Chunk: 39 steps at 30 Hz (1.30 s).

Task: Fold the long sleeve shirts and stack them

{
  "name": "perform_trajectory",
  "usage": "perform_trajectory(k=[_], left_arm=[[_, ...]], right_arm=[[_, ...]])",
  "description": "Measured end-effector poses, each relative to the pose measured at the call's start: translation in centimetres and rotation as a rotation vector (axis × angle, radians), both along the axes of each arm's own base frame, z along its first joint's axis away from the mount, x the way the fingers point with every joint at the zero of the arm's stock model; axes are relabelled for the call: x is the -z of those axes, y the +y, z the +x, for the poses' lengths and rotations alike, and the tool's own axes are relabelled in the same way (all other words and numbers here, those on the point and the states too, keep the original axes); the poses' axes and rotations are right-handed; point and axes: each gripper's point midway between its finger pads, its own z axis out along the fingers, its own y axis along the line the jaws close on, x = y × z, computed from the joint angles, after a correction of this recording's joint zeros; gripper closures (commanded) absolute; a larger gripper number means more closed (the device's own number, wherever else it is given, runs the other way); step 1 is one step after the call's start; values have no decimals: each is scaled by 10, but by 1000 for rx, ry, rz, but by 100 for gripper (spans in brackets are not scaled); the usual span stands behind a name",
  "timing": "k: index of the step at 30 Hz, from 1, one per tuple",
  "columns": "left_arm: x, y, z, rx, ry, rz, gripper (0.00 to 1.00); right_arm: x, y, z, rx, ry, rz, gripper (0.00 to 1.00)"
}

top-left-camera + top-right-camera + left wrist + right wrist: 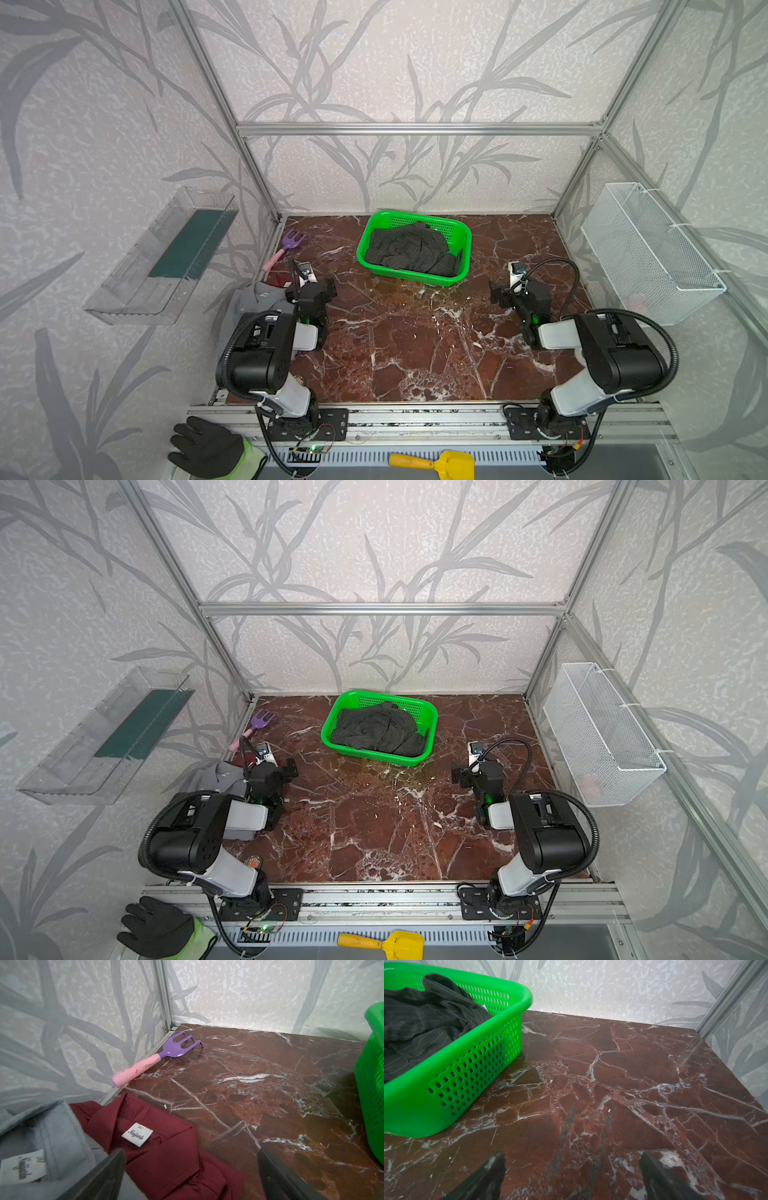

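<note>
Nearest, on the front rail outside the table, lie a black knit glove with a green cuff and a yellow toy shovel, well apart from each other.

Beyond them the red-brown marble tabletop is flanked by the two arms. The left gripper has its jaws spread wide and grips nothing. It hangs over the collar end of two shirts at the left edge of the table. Whether a finger touches the cloth cannot be told. The plain grey collared shirt lies nearer, its edge overlapping the dark red shirt (each shows a white neck label).

The right gripper is likewise wide open and empty, above bare marble on the right side.

Further back, against the left frame, rests a toy rake with a purple head and pink handle.

Farthest, near the back wall, a green perforated basket holds the crumpled dark charcoal pinstriped shirt, seen in both top views.

A clear plastic tray hangs on the left wall, and a white wire basket on the right.
</note>
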Motion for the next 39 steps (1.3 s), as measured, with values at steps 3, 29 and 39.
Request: perform_trajectory(k=[3, 29, 39], left_arm=[[0, 0, 0, 0, 0, 0, 1], [0, 0, 0, -7, 0, 4, 1], [-2, 5, -2, -34, -8, 4, 1]], right_arm=[[0, 0, 0, 0, 0, 0, 1], [0, 0, 0, 1, 0, 0, 1], [-127, -4, -7, 101, -212, 46, 1]])
